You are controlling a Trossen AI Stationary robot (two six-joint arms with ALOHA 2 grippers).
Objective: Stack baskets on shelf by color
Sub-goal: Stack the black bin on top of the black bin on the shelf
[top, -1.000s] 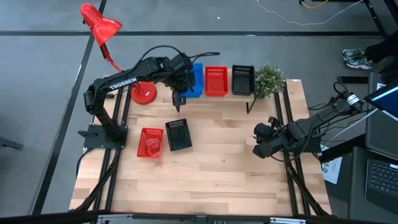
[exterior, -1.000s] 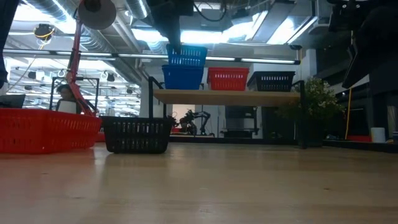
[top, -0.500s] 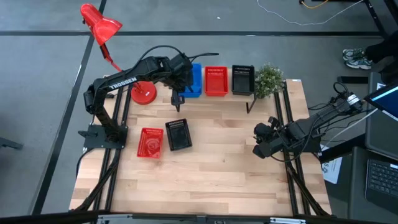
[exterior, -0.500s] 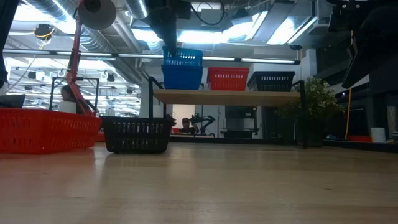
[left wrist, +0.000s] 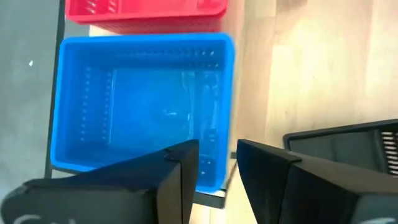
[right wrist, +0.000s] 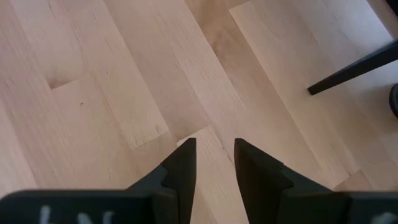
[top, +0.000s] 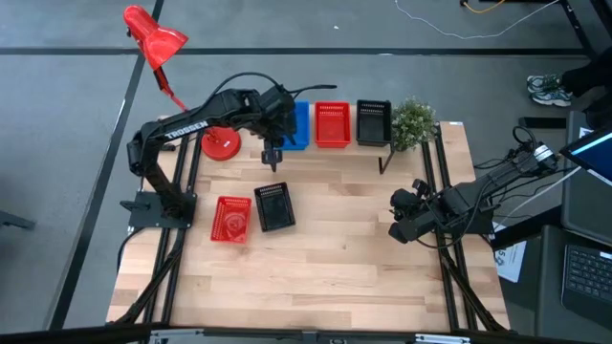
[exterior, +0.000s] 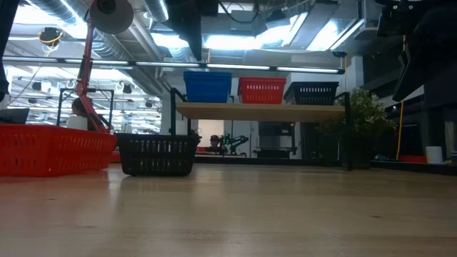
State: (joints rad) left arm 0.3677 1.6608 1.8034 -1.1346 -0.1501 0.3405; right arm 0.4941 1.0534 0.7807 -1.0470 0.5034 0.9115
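Robotics lab / open workshop floor.
Exposed ceiling ducts [exterior: 128,43] w/ strip lights, another robot arm [exterior: 232,139] in bkgd, cables [top: 459,19] on grey floor, laptop [top: 585,272] beside rig.

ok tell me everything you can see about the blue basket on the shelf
The blue basket is a small rectangular plastic tub with perforated mesh walls, open side up and empty inside. It sits level at the left end of the shelf, beside a red basket, apparently nested in another blue one. The left gripper hangs above its near edge, jaws parted, not touching it.
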